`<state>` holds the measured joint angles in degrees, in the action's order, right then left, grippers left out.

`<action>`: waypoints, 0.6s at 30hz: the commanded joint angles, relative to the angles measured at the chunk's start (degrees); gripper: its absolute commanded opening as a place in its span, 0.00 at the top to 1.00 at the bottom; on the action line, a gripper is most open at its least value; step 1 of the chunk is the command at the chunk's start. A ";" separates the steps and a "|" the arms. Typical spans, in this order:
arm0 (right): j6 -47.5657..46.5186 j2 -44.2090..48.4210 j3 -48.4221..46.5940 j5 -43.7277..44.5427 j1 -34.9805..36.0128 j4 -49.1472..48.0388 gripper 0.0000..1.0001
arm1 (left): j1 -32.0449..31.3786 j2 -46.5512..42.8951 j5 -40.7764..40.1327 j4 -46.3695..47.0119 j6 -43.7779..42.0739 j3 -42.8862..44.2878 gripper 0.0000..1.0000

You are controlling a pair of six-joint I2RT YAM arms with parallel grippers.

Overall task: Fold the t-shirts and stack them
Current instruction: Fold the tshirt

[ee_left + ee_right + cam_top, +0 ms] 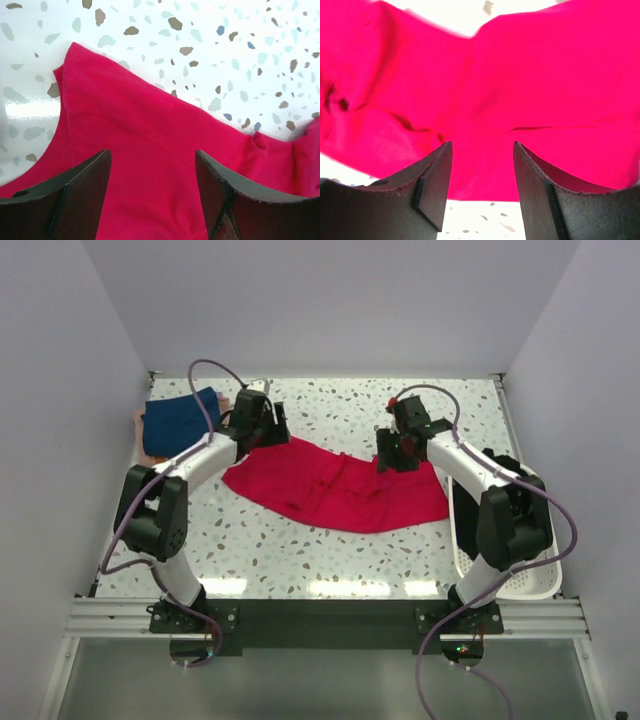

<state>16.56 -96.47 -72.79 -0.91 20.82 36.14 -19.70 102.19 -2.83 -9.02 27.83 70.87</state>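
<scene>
Top view: a crimson-red t-shirt [335,485] lies spread and rumpled across the middle of a speckled table [300,560]. The left gripper [262,430] hangs over its far-left edge, the right gripper [400,452] over its far-right edge. A navy tee [180,418] rests on a pink one [145,448] in the far-left corner. A white basket [505,585] sits at the right.

Left wrist view: the dark fingers [75,192] stand apart above the red cloth, pinching nothing.

Right wrist view: the fingers [432,187] are spread apart, with red cloth just beyond them.

A spread tee [335,485] lies between folded tees [178,420] left and basket [530,585] right.
</scene>
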 commanded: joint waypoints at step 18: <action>0.84 -9.71 7.22 -2.87 -2.63 -6.34 0.46 | 0.19 -4.48 13.81 5.76 5.74 -22.01 0.27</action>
<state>15.49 -107.37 -70.02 -2.24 18.11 28.82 -19.64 93.17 8.05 -7.66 32.60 48.21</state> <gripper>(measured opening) 0.541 0.739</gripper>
